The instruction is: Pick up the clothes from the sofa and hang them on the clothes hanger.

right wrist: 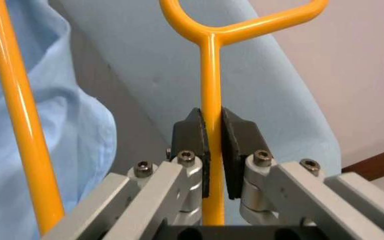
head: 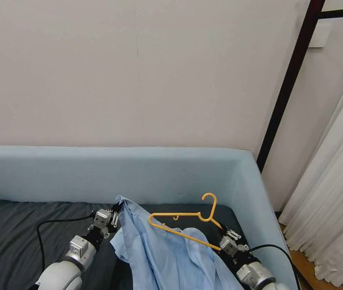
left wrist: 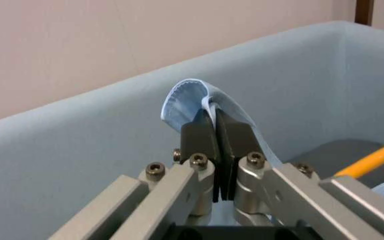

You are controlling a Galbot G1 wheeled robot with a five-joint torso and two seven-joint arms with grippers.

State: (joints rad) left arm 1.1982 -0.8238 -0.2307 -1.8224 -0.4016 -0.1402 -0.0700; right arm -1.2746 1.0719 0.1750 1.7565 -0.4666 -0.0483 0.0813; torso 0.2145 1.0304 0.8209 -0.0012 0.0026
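The left gripper's jaws were pressed together on a fold of the light blue shirt, whose stitched edge curled up and over their tips in the left wrist view. In the head view this gripper sat at the garment's upper left corner, holding that corner raised above the sofa's dark grey seat cushion, and a black cable looped back from the arm.

The right gripper's jaws were clamped on the right shoulder of the orange clothes hanger, just beside the base of the hook. The hanger's lower bar ran alongside in the right wrist view, against the blue cloth. From the head camera the hanger was tilted, its hook uppermost and towards the sofa's right end, its lower bar lying across the top of the shirt near the collar area. Whether that bar had passed inside the garment could not be told.

The shirt hung and bunched between the two grippers, draping down over the seat. Behind it rose the pale blue sofa backrest, which turned into a side arm on the right. A plain wall stood behind, with a black pole and white curtains off to the right.
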